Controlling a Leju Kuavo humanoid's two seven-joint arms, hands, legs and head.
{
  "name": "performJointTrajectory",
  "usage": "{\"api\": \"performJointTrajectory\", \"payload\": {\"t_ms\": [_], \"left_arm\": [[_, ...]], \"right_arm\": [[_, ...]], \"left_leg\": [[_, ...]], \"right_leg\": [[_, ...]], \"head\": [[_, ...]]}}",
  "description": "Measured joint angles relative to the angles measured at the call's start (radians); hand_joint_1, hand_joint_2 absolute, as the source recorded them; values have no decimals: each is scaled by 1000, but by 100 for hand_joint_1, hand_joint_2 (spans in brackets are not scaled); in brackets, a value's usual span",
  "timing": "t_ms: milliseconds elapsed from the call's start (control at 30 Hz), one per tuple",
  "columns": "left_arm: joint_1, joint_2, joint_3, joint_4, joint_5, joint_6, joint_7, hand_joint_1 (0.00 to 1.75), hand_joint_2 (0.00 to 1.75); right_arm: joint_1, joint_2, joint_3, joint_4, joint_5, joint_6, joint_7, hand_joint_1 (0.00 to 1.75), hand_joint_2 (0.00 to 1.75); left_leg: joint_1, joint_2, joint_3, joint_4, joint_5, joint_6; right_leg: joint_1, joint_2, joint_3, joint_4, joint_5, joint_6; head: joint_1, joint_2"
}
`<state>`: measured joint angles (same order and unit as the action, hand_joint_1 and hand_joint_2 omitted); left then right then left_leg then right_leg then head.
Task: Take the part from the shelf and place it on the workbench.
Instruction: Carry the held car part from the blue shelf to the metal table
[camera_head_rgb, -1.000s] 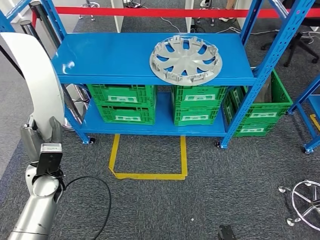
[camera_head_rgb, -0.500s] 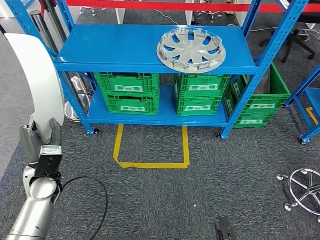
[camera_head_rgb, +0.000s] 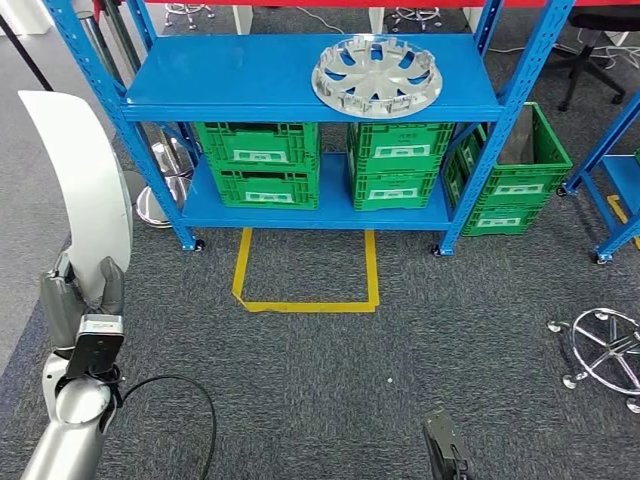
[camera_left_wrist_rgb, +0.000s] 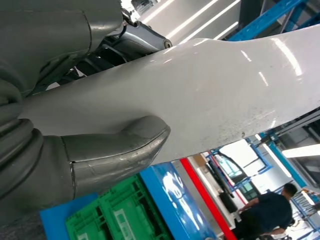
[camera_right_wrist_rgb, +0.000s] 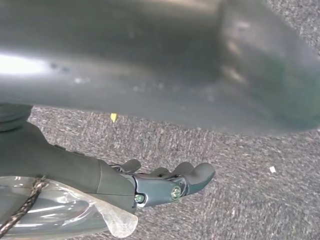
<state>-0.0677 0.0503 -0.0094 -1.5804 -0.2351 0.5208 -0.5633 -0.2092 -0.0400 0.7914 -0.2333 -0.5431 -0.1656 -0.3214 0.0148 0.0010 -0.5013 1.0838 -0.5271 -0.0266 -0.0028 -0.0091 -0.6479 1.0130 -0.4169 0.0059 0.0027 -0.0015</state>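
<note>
White curved panel (camera_head_rgb: 83, 190) is gripped at its low end by the left hand (camera_head_rgb: 81, 300); it looks stiff, light, smooth and slippery. Right hand (camera_right_wrist_rgb: 166, 182) hangs loose, holding nothing.

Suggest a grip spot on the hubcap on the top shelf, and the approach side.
Likely the near rim of the hubcap, approached from the front of the shelf. It lies flat with its clip ring facing up, so the outer edge and spoke openings offer a pinch. The left hand already holds a white curved panel.

Wheel cover (camera_head_rgb: 376, 75) atop shelf (camera_head_rgb: 226, 85) (crates (camera_head_rgb: 260, 163) beneath).
</note>
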Motion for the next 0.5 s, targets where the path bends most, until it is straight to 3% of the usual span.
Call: {"api": "performJointTrajectory", "payload": {"t_ms": [33, 67, 133, 167, 200, 267, 300, 333, 400, 433, 467, 500], "left_arm": [[1, 0, 0, -5, -2, 0, 0, 175, 175], [3, 0, 0, -8, -3, 0, 0, 175, 175], [10, -1, 1, -11, -5, 0, 1, 175, 175], [12, -2, 1, -12, -5, 0, 1, 175, 175], [14, -3, 1, -13, -5, 0, 2, 175, 175], [15, -5, 1, -16, -5, 0, 2, 175, 175], [16, -5, 2, -17, -5, 0, 2, 175, 175], [18, -6, 2, -17, -5, 0, 2, 175, 175], [21, -6, 2, -17, -5, 0, 2, 175, 175], [23, -6, 2, -17, -5, 0, 2, 175, 175], [23, -6, 2, -19, -6, 0, 2, 175, 175], [23, -6, 2, -21, -6, 0, 2, 175, 175]], "right_arm": [[-2, 1, -3, -2, 6, 1, 2, 0, 0], [-2, 2, -6, -3, 11, 1, 3, 0, 0], [0, 3, -11, -4, 17, 2, 7, 0, 0], [2, 4, -11, -4, 19, 3, 9, 0, 0], [5, 4, -12, -4, 20, 3, 10, 0, 0], [6, 7, -13, -4, 22, 4, 10, 0, 0], [5, 8, -14, -5, 22, 4, 10, 0, 0], [4, 9, -15, -5, 23, 4, 10, 0, 0], [4, 9, -18, -5, 23, 4, 11, 0, 0], [3, 9, -19, -5, 25, 4, 12, 0, 0], [1, 9, -20, -6, 27, 4, 13, 0, 0], [-2, 9, -21, -7, 31, 4, 14, 0, 0]], "left_leg": [[-1, -1, 34, -55, -16, 5], [-5, -1, 48, -88, -25, 12], [-7, 1, 30, -95, -7, 29], [-7, 3, 17, -96, 6, 39], [-6, 5, 2, -98, 21, 48], [-8, 7, -33, -97, 50, 58], [-9, 7, -52, -96, 65, 60], [-11, 7, -72, -95, 80, 60], [-13, 7, -111, -92, 108, 57], [-13, 7, -127, -90, 122, 54], [-15, 7, -141, -88, 134, 50], [-16, 7, -151, -86, 146, 46]], "right_leg": [[0, 0, -8, 2, 12, 5], [0, 0, -13, 0, 25, 11], [-4, 2, -25, -7, 37, 23], [-6, 3, -34, 2, 16, 29], [-7, 4, -49, 30, -27, 33], [-8, 6, -78, 145, -140, 36], [-8, 6, -87, 212, -174, 37], [-8, 6, -86, 265, -180, 38], [-8, 6, -45, 286, -127, 35], [-7, 7, 2, 245, -101, 31], [-6, 7, 70, 174, -96, 26], [-5, 7, 138, 85, -112, 23]], "head": [[0, 0], [0, 0], [-1, 0], [1, 0], [3, 0], [5, 0], [5, 0], [5, 0], [5, 0], [5, 0], [5, 0], [5, 0]]}}
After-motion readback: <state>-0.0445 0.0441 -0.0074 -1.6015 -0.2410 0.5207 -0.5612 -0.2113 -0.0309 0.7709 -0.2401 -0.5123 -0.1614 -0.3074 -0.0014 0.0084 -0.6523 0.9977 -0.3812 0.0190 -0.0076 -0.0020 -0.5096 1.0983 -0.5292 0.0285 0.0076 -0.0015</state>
